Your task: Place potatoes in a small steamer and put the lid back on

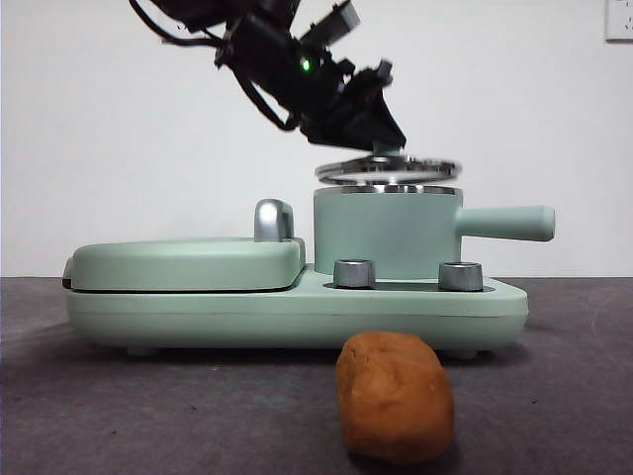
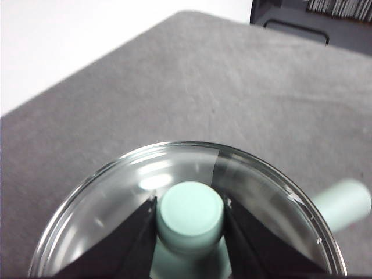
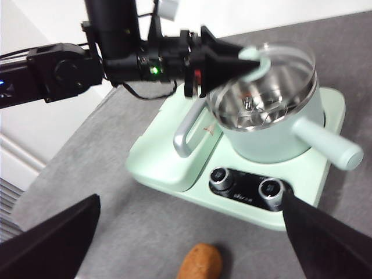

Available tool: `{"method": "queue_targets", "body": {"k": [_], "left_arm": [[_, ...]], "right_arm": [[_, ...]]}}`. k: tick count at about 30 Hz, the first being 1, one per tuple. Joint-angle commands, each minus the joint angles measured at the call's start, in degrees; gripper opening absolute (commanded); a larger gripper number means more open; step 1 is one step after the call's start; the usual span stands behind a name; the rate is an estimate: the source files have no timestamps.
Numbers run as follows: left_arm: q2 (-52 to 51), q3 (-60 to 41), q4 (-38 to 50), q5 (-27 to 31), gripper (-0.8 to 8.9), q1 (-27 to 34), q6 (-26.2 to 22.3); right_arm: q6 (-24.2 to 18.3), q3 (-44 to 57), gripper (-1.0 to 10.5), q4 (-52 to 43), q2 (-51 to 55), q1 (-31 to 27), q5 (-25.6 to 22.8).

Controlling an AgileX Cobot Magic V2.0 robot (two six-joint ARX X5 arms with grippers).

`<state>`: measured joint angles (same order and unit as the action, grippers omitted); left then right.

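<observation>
The potato (image 1: 394, 396) lies on the grey table in front of the appliance; it also shows in the right wrist view (image 3: 199, 263). The mint-green steamer (image 1: 386, 233) stands on the appliance base with its handle (image 1: 504, 223) pointing right. My left gripper (image 1: 381, 148) is shut on the knob (image 2: 190, 214) of the lid (image 1: 388, 168) and holds the lid tilted just above the steamer's rim. In the right wrist view the lid (image 3: 285, 58) hangs over the open steamer (image 3: 273, 125). My right gripper (image 3: 192, 232) is open, above the table near the potato.
The steamer stands on a mint-green appliance base (image 1: 297, 312) with two steel dials (image 1: 354, 273) (image 1: 460, 275). A flat hinged grill cover (image 1: 183, 262) with a steel handle (image 1: 274, 220) fills the left half. The table edge shows in the left wrist view (image 2: 87, 70).
</observation>
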<state>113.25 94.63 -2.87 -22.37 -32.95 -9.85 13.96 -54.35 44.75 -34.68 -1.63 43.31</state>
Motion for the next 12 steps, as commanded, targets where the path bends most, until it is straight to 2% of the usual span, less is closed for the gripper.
{"method": "queue_targets", "body": {"k": [1, 7, 12], "left_arm": [[-3.02, 3.43, 0.35, -0.13, 1.17, 0.15, 2.40], [-7.28, 3.45, -3.45, -0.15, 1.18, 1.51, 2.40], [-11.43, 3.45, -8.85, -0.13, 1.18, 3.82, 2.38]], "right_arm": [[1.75, -3.08, 5.0, 1.77, -2.23, 1.16, -0.83], [2.89, -8.44, 5.0, 10.12, -8.68, 7.19, -7.41], [6.84, -9.35, 5.0, 12.15, -14.14, 16.24, -13.09]]}}
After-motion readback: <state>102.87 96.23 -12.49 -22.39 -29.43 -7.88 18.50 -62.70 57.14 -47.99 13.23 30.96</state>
